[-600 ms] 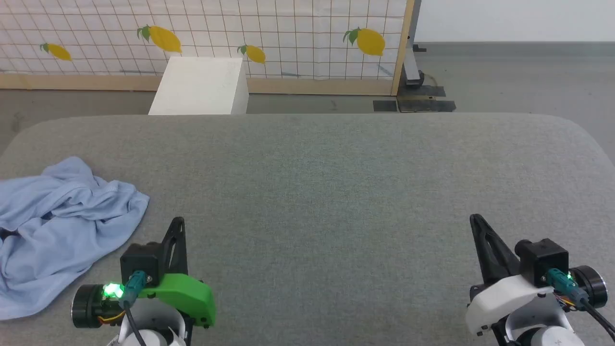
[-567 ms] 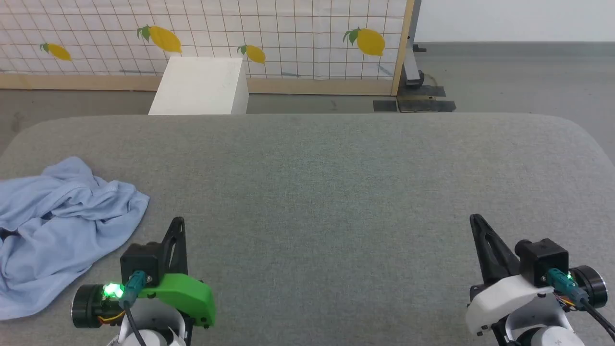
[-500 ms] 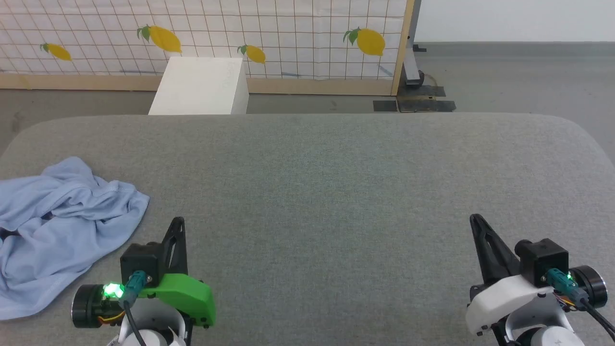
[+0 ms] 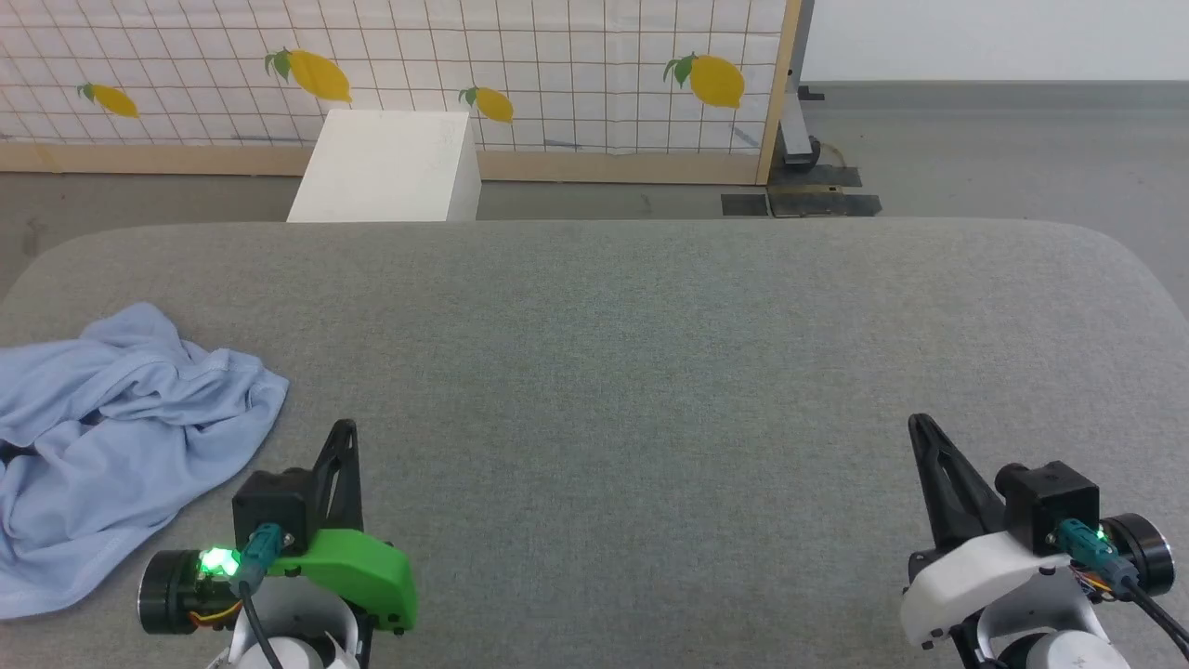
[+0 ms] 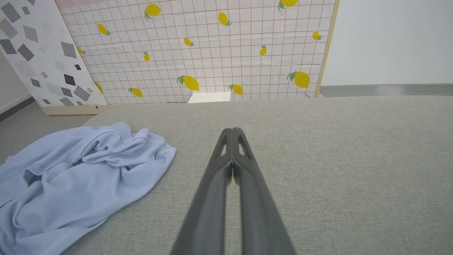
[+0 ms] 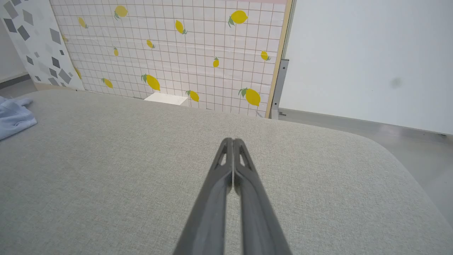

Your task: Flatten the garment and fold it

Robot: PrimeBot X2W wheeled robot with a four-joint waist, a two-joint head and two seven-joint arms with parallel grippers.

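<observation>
Left tool, right tool, closed, pointing forward

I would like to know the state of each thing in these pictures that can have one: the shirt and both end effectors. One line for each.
The light blue soft jersey T-shirt: crumpled, not folded, lying at the left of the grey fabric-covered table, held by nothing.
The left end effector: shut, empty, apart from the T-shirt.
The right end effector: shut, empty, far from the T-shirt.
</observation>
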